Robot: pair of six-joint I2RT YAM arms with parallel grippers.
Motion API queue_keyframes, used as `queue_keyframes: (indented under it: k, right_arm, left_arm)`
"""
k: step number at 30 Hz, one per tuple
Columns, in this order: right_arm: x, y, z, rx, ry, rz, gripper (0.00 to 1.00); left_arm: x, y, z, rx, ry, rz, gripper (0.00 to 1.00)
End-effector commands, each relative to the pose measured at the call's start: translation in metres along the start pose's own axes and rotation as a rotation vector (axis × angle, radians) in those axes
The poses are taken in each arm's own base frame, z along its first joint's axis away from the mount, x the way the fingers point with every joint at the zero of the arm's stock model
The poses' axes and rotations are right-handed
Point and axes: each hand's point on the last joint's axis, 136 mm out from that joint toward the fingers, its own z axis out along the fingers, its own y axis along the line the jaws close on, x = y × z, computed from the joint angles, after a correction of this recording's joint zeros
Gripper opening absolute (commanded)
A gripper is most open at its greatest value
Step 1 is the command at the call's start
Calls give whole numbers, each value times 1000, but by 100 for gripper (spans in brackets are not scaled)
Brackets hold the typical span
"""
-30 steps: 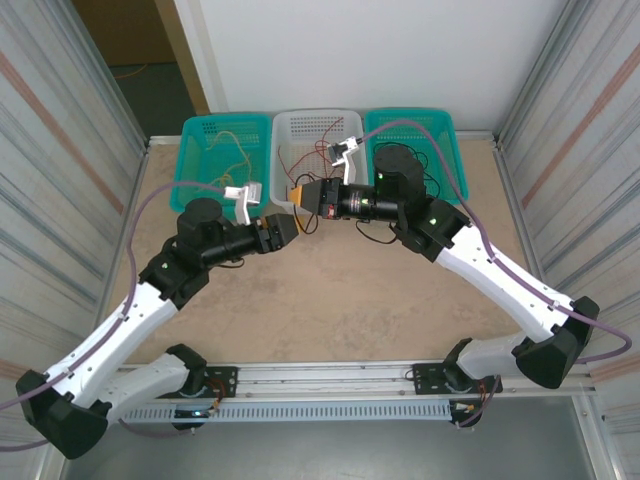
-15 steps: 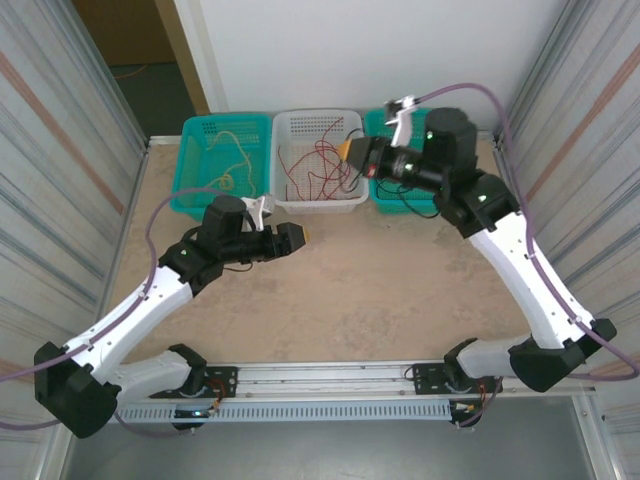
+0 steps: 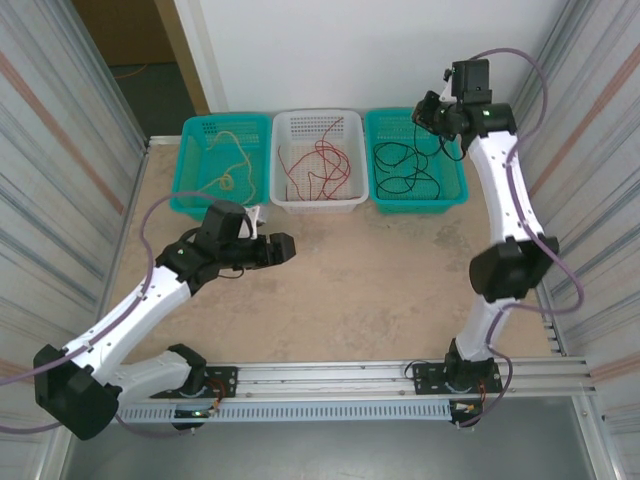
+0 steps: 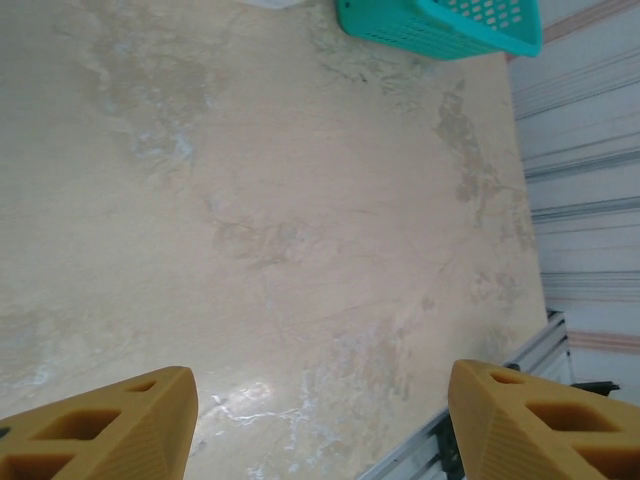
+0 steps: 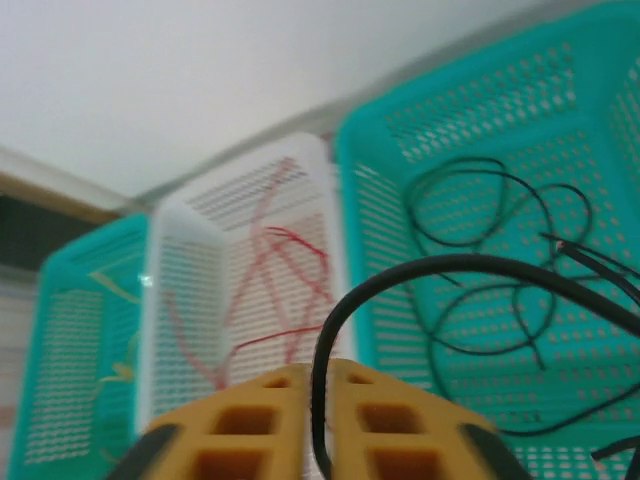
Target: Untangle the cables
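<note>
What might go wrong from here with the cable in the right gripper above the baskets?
1. The black cable sits pinched in the right gripper, high above the right teal basket; dropped from there, it may spill over the rim toward the white basket holding red cables.
2. If it is snagged on the other black strands in that basket, lifting further could drag them out.

White wall point(image 3: 350, 50), mottled beige tabletop point(image 3: 360, 290)

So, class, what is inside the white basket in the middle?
Loose loops of red cable lie on the floor of the white basket. Its near wall covers the strip of floor just behind it, so any cable there cannot be seen.
</note>
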Motion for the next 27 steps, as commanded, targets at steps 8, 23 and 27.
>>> queue_keyframes:
  k: [8, 23, 27]
  right_arm:
    - [5, -26, -12, 128, 33, -96, 61]
    - [98, -46, -121, 15, -490, -102, 99]
    - [129, -126, -111, 245, -568, -71, 100]
  left_arm:
    - [-36, 8, -38, -113, -174, 124, 84]
    - [-93, 162, -119, -1009, -714, 351, 99]
    - [-86, 224, -122, -1066, -746, 126, 99]
